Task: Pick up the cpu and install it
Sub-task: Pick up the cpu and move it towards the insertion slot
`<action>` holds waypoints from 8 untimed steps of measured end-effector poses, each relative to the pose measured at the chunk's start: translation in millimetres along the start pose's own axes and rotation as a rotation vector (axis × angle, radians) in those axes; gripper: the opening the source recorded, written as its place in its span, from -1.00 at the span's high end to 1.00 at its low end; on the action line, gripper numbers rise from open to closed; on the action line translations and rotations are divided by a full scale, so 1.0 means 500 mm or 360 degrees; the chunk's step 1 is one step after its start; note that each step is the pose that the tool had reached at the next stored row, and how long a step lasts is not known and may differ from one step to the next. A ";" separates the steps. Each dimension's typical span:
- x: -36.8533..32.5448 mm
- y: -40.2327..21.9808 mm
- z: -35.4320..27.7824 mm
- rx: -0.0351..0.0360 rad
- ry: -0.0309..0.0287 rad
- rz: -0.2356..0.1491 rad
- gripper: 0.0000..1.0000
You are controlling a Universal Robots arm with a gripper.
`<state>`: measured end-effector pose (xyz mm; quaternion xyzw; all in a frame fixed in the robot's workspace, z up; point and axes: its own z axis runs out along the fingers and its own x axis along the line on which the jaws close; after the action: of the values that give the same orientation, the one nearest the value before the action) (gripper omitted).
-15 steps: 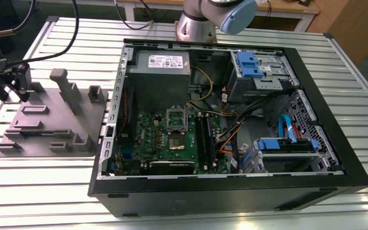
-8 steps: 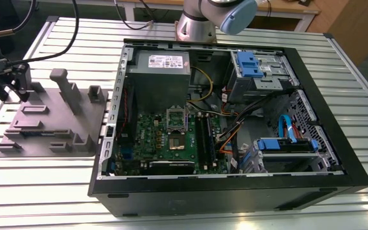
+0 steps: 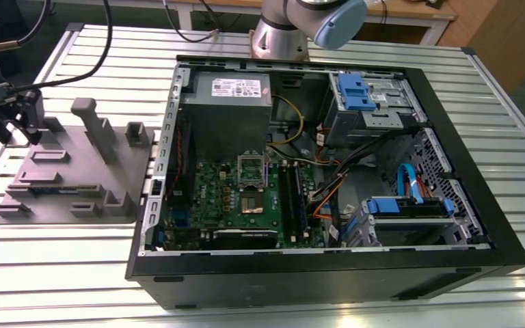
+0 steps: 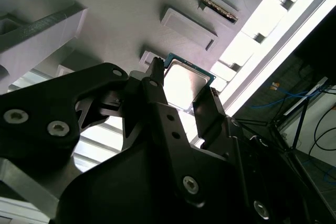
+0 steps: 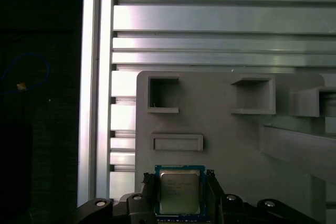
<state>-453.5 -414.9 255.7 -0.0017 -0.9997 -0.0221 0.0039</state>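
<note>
The cpu [image 5: 178, 192], a small square chip with a silvery top and a green rim, lies between my gripper's [image 5: 179, 178] two black fingers, over the grey fixture plate [image 5: 236, 145]. The second wrist view shows the cpu [image 4: 185, 85] with the fingers of the gripper [image 4: 184, 78] pressed against two opposite edges. The chip hangs above the plate. In the exterior view the gripper [image 3: 21, 126] is at the far left, over the far corner of the fixture plate [image 3: 71, 171]. The green motherboard [image 3: 244, 198] with its socket [image 3: 251, 179] sits inside the open case.
The open black computer case [image 3: 481, 225] lies on the slatted aluminium table [image 3: 80, 273], to the exterior view's right of the fixture. Inside are a grey power-supply box [image 3: 230, 96], blue drive brackets [image 3: 354, 92] and loose cables. Upright posts [image 3: 89, 119] rise from the fixture.
</note>
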 end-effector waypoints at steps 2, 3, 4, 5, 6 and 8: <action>0.000 0.000 -0.001 0.0000 -0.00001 0.0000 0.06; 0.000 0.000 -0.001 0.0000 -0.00002 0.0000 0.06; 0.000 0.000 -0.001 0.0000 -0.00002 0.0000 0.06; 0.000 0.000 -0.001 0.0000 -0.00001 0.0000 0.06; 0.000 0.000 -0.001 0.0000 -0.00001 0.0000 0.06; 0.000 0.000 -0.002 0.0000 0.00000 0.0000 0.06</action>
<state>-453.5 -414.9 256.5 -0.0017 -0.9997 -0.0220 0.0039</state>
